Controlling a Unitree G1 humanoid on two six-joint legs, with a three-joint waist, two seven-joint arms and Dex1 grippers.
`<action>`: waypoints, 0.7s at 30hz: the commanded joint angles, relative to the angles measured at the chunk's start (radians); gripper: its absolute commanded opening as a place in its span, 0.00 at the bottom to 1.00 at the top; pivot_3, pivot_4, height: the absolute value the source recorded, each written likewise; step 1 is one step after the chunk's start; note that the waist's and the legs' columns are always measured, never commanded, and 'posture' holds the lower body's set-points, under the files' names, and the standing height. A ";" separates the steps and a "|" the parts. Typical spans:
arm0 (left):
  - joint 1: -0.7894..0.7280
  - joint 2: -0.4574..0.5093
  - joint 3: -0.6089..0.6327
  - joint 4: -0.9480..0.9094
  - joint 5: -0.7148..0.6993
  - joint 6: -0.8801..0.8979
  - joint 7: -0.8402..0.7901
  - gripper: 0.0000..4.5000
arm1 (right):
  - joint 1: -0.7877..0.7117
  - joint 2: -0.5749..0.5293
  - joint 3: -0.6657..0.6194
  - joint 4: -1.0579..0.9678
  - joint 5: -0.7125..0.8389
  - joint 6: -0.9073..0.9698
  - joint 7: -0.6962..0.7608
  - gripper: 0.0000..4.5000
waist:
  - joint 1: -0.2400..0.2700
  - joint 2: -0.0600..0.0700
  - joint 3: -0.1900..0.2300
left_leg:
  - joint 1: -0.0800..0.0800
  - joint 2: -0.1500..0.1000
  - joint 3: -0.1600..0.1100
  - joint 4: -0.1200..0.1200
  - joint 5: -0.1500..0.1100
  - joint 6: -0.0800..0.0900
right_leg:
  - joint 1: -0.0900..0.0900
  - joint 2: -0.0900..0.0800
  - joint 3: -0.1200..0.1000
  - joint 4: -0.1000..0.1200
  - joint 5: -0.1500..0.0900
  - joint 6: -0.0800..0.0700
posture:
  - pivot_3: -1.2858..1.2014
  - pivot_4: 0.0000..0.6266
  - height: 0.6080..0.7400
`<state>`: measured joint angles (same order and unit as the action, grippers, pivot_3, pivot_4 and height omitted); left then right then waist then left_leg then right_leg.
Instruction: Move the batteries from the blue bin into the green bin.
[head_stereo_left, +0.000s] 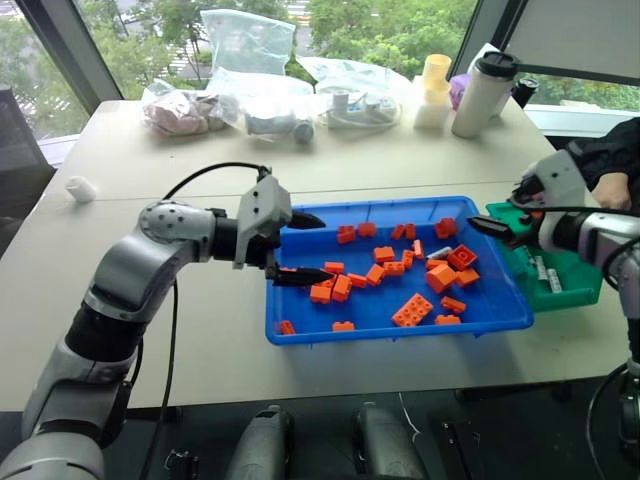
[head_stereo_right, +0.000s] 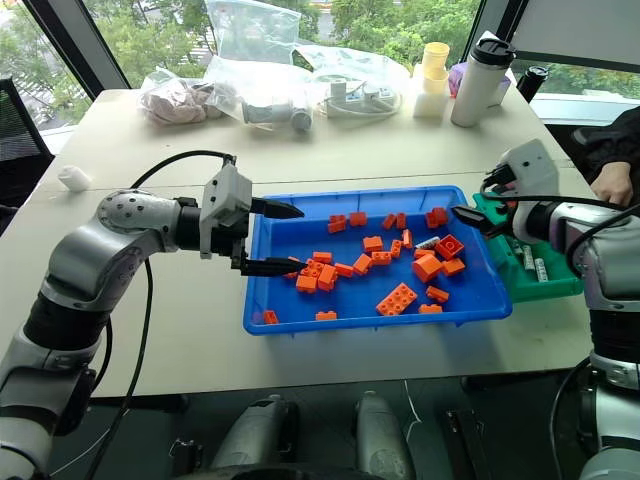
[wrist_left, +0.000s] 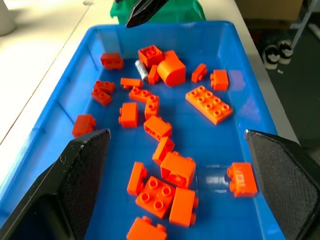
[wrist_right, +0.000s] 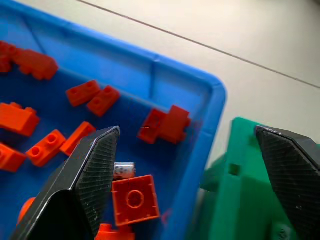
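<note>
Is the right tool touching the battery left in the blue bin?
Apart. The right wrist view shows the open right tool empty, the battery lying beyond its finger in the blue bin.

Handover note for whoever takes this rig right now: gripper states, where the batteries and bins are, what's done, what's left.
Left gripper: open, empty, over the blue bin's left end.
Right gripper: open, empty, above the gap where the blue bin meets the green bin.
Done: two batteries lie in the green bin.
Left: one battery lies among the orange bricks near the blue bin's right end. Others may be hidden under bricks.
</note>
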<state>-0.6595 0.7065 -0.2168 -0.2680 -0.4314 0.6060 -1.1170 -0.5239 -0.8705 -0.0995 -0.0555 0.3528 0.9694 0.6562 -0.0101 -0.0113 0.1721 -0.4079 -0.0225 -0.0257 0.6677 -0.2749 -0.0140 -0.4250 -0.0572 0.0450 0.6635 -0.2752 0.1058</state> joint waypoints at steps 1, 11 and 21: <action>-0.005 0.020 -0.011 -0.028 0.039 -0.028 -0.008 1.00 | -0.028 0.022 0.063 -0.014 -0.025 0.010 -0.007 0.98 | 0.001 0.000 0.000 | 0.000 0.000 0.000 0.000 0.000 0.000 | 0.000 0.000 0.000 0.000 0.000 0.000 | 0.52 0.24 1.00; 0.028 0.013 0.001 -0.046 0.047 -0.020 0.006 1.00 | -0.092 0.052 0.197 0.075 -0.105 0.040 -0.012 0.98 | 0.000 0.000 0.000 | 0.000 0.000 0.000 0.000 0.000 0.000 | 0.000 0.000 -0.001 0.000 0.000 0.000 | 0.52 0.24 1.00; 0.051 -0.008 0.001 -0.049 0.055 -0.030 0.023 1.00 | -0.057 0.003 0.226 -0.001 -0.102 0.126 0.041 0.98 | 0.000 0.000 0.000 | 0.000 0.000 -0.001 0.000 0.000 0.000 | 0.000 -0.001 -0.001 0.000 0.000 0.000 | 0.52 0.24 1.00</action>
<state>-0.6028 0.7016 -0.2243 -0.2875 -0.3809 0.5986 -1.0997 -0.5890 -0.8477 0.1230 -0.0305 0.2588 1.0763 0.6918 -0.0103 -0.0114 0.1721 -0.4082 -0.0228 -0.0264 0.6677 -0.2749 -0.0140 -0.4250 -0.0579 0.0439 0.6633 -0.2752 0.1058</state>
